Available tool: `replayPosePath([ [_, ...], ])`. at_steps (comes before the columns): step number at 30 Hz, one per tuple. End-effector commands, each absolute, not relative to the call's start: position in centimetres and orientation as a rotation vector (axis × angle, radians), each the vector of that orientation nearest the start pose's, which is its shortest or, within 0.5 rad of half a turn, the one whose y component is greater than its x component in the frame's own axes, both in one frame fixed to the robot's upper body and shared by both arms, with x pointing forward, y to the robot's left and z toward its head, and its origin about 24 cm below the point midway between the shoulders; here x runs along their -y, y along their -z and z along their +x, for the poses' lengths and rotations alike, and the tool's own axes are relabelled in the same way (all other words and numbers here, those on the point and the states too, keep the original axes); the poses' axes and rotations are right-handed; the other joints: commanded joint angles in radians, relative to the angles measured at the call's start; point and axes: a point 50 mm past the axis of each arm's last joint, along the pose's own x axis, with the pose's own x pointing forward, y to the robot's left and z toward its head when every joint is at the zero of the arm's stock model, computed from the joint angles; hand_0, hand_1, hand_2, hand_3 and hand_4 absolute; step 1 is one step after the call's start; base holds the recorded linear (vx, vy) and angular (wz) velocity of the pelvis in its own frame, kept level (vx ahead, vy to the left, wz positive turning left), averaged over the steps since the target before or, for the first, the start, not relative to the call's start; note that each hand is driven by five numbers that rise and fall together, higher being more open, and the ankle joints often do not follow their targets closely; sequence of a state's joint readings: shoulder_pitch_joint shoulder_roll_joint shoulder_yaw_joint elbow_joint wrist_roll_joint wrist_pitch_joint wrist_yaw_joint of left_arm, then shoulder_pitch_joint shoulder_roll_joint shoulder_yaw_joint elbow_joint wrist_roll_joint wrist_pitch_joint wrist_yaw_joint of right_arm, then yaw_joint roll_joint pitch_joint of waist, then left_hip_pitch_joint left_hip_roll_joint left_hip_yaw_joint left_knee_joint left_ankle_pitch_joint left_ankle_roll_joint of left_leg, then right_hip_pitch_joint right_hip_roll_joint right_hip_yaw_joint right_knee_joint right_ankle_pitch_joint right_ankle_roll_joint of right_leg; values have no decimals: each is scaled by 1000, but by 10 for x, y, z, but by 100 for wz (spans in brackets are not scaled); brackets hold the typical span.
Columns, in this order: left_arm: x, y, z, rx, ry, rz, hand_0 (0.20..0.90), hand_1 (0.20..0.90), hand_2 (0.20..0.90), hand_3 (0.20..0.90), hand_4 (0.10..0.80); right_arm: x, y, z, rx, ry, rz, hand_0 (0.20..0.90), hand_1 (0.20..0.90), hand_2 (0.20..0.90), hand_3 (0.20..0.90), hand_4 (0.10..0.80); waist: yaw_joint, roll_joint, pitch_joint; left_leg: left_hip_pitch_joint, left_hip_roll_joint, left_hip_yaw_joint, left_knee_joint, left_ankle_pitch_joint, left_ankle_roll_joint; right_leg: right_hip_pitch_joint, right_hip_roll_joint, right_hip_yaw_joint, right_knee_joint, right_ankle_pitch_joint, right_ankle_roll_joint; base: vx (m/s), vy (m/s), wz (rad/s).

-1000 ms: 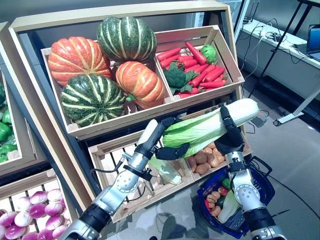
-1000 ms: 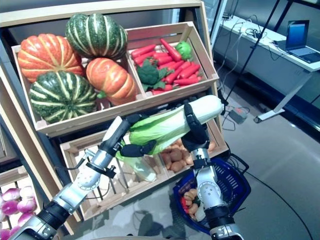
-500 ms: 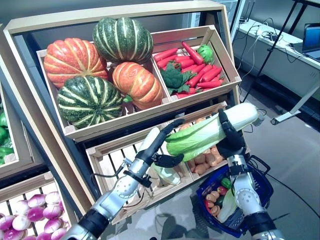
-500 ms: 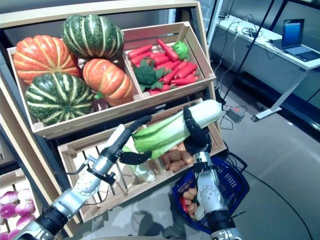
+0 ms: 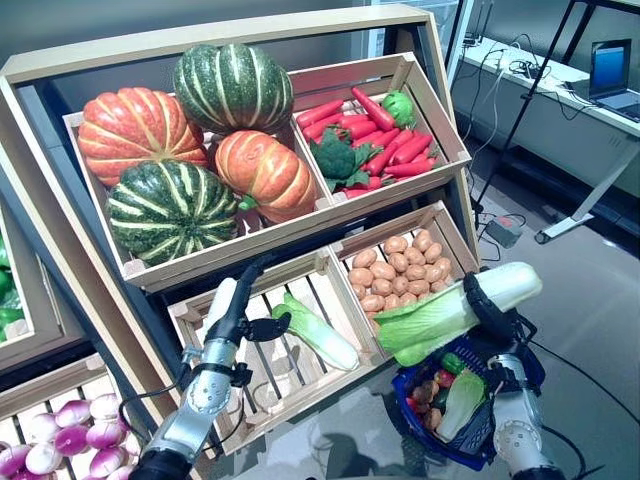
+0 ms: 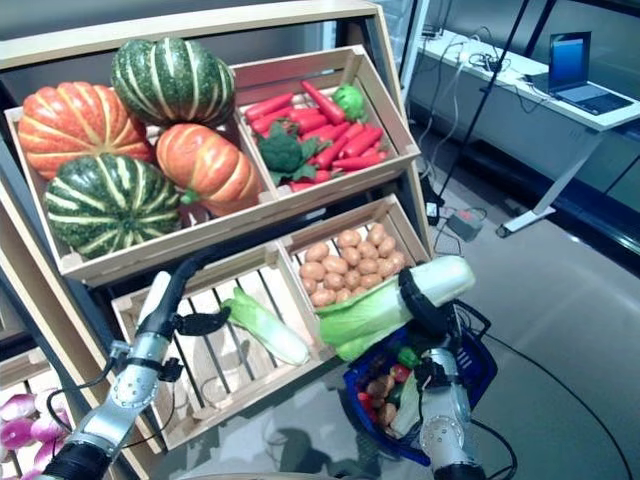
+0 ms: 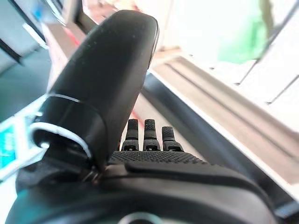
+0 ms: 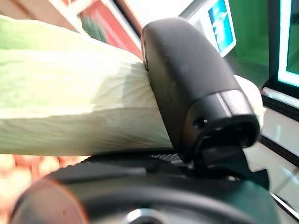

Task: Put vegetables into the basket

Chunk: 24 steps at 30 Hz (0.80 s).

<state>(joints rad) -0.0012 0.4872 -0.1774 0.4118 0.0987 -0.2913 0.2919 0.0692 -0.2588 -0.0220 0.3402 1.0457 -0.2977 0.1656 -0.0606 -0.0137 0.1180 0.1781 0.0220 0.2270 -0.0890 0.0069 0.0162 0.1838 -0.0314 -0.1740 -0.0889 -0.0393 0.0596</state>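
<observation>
- Napa cabbage [image 5: 455, 314], left eye view: it is clasped by the right hand [image 5: 490, 300], whose fingers wrap round its pale stalk end, and it hangs tilted above the blue basket [image 5: 505, 432], leafy end low and pointing toward the crates.
- The basket sits on the floor by the stand and already holds a second pale cabbage [image 5: 459, 402], a red and a green pepper and some small brown tubers.
- The left hand [image 5: 247, 300] is relaxed and empty, fingers straight, raised in front of the lower left slatted crate [image 5: 205, 308], just beside another napa cabbage [image 5: 318, 335] lying in that crate.
- The neighbouring lower crate holds potatoes [image 5: 395, 272].
- In the upper crates lie two green striped pumpkins [image 5: 230, 88] and two orange ones [image 5: 135, 125], and next to them red chillies [image 5: 400, 150] with a broccoli head [image 5: 340, 160] and a green pepper [image 5: 402, 106].
- Purple onions [image 5: 60, 445] show in a bin at the lower left.
- A laptop [image 5: 612, 75] stands on a desk at the far right; no writing can be read.
- Right eye view: the same layout; the held cabbage [image 6: 395, 305] hangs over the basket's far rim.
- Left wrist view: the left hand's thumb [image 7: 100, 88] stands out and the fingers [image 7: 149, 135] are straight, holding nothing; pale crate slats lie beyond.
- Right wrist view: the thumb [image 8: 194, 93] presses across the cabbage's [image 8: 70, 112] ribbed leaves. No label or print is legible.
</observation>
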Motion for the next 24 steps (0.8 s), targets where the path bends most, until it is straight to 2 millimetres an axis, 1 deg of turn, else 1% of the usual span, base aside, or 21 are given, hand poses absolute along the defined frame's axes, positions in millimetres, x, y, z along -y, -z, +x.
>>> replayPosePath([
  [1, -254, -31, 261, 74, -226, 575, 900, 900, 900, 900, 800, 273, -44, 242, 320, 308, 561, 300, 300, 300, 300, 400, -22, 4, -3, 38, 6, 37, 2, -98, -10, -10, 6, 12, 2, -6, -17, -13, -96, -4],
  [3, -254, -25, 257, 46, -211, 596, 900, 900, 900, 900, 800, 279, -36, 240, 266, 367, 535, 300, 300, 300, 300, 400, -24, 3, 4, 38, 5, 58, 35, -105, -15, -8, 7, 23, 2, -4, -21, 5, -83, -11],
  [4, -253, -24, 253, 44, -202, 604, 900, 900, 900, 900, 800, 280, -34, 238, 242, 392, 507, 300, 300, 300, 300, 400, -23, -1, 11, 18, 3, 60, 93, -119, -20, -5, 6, 34, 2, -1, -26, 6, -55, -18],
  [5, -253, -23, 250, 47, -198, 603, 900, 900, 900, 900, 800, 281, -32, 236, 225, 414, 464, 300, 300, 300, 300, 400, -18, -5, 19, -11, 2, 49, 160, -131, -25, -2, 3, 47, 2, 5, -33, -3, -28, -25],
  [6, -253, -24, 248, 50, -197, 597, 900, 900, 900, 900, 800, 283, -31, 233, 217, 438, 428, 300, 300, 300, 300, 400, -12, -8, 30, -42, 0, 19, 216, -137, -29, 0, 1, 61, 2, 12, -38, -4, 6, -26],
  [7, -253, -23, 245, 52, -199, 585, 900, 900, 900, 900, 800, 284, -30, 231, 214, 464, 385, 300, 300, 300, 300, 400, -6, -7, 42, -66, -7, -30, 233, -137, -28, 0, 2, 78, 6, 15, -39, -40, 99, -36],
  [8, -252, -27, 246, 81, -206, 565, 900, 900, 900, 900, 800, 287, -35, 232, 224, 494, 313, 300, 300, 300, 300, 400, 3, 1, 61, -83, -17, -110, 167, -109, -23, -21, 2, 102, 27, 10, -38, -101, 167, -37],
  [9, -249, -32, 250, 109, -209, 562, 900, 900, 900, 900, 800, 288, -40, 235, 244, 510, 275, 300, 300, 300, 300, 400, 5, 8, 71, -86, -20, -136, 116, -84, -17, -43, 2, 105, 41, 4, -37, -114, 168, -45],
  [10, -249, -33, 251, 115, -210, 564, 900, 900, 900, 900, 800, 289, -42, 236, 247, 516, 260, 300, 300, 300, 300, 400, 6, 10, 73, -87, -21, -138, 106, -81, -14, -50, 2, 105, 46, 1, -37, -101, 151, -48],
  [11, -247, -36, 255, 125, -204, 565, 900, 900, 900, 900, 800, 291, -43, 238, 243, 541, 223, 300, 300, 300, 300, 400, 4, 15, 81, -89, -21, -134, 95, -79, -7, -69, -5, 97, 55, 4, -28, -72, 154, -50],
  [13, -240, -41, 265, 151, -193, 555, 900, 900, 900, 900, 800, 291, -47, 241, 243, 582, 209, 300, 300, 300, 300, 400, -1, 19, 98, -97, -20, -113, 72, -69, -1, -103, -24, 63, 66, 15, -5, -119, 173, -34],
  [14, -237, -48, 272, 178, -196, 573, 900, 900, 900, 900, 800, 290, -50, 245, 260, 591, 194, 300, 300, 300, 300, 400, 8, 22, 115, -101, -22, -111, 57, -68, 5, -132, -35, 30, 98, 9, 5, -152, 110, -21],
  [15, -237, -51, 276, 187, -201, 579, 900, 900, 900, 900, 800, 291, -52, 248, 270, 593, 186, 300, 300, 300, 300, 400, 14, 24, 128, -101, -17, -98, 55, -69, 6, -154, -47, -6, 138, 13, 18, -205, 103, -34],
  [16, -241, -57, 280, 201, -233, 584, 900, 900, 900, 900, 800, 294, -61, 258, 295, 589, 153, 300, 300, 300, 300, 400, 40, 31, 156, -107, -1, -47, 78, -78, 5, -198, -94, -108, 253, 7, 37, -166, 63, -54],
  [17, -242, -58, 281, 202, -243, 577, 900, 900, 900, 900, 800, 295, -65, 263, 302, 592, 143, 300, 300, 300, 300, 400, 50, 31, 165, -116, 0, -34, 93, -87, 8, -216, -108, -117, 284, 1, 40, -153, 24, -85],
  [18, -243, -60, 283, 200, -248, 566, 900, 900, 900, 900, 800, 296, -70, 268, 308, 597, 134, 300, 300, 300, 300, 400, 57, 28, 171, -131, -1, -33, 112, -88, 4, -212, -108, -118, 262, -12, 38, -83, -67, -89],
  [19, -247, -61, 286, 181, -263, 519, 900, 900, 900, 900, 800, 299, -73, 274, 305, 612, 113, 300, 300, 300, 300, 400, 65, 26, 180, -152, 3, -28, 143, -99, -1, -204, -106, -125, 231, -19, 33, -54, -110, -74],
  [21, -249, -55, 287, 140, -290, 408, 900, 900, 900, 900, 800, 299, -78, 284, 300, 654, 74, 300, 300, 300, 300, 400, 73, 28, 190, -172, 9, -29, 172, -109, -4, -193, -98, -119, 201, -23, 24, -10, -137, -42],
  [22, -249, -54, 287, 135, -296, 384, 900, 900, 900, 900, 800, 299, -81, 287, 306, 669, 55, 300, 300, 300, 300, 400, 75, 30, 194, -179, 8, -33, 175, -110, -4, -190, -95, -117, 189, -23, 19, -20, -187, -47],
  [23, -247, -57, 291, 150, -291, 393, 900, 900, 900, 900, 800, 301, -94, 296, 332, 702, 19, 300, 300, 300, 300, 400, 77, 35, 209, -203, 8, -40, 177, -103, -11, -189, -86, -113, 164, -21, 5, -26, -143, -31],
  [24, -246, -58, 292, 154, -291, 394, 900, 900, 900, 900, 800, 302, -96, 298, 337, 705, 18, 300, 300, 300, 300, 400, 76, 36, 211, -207, 8, -42, 178, -102, -12, -190, -85, -114, 162, -21, 4, -56, -140, -17],
])
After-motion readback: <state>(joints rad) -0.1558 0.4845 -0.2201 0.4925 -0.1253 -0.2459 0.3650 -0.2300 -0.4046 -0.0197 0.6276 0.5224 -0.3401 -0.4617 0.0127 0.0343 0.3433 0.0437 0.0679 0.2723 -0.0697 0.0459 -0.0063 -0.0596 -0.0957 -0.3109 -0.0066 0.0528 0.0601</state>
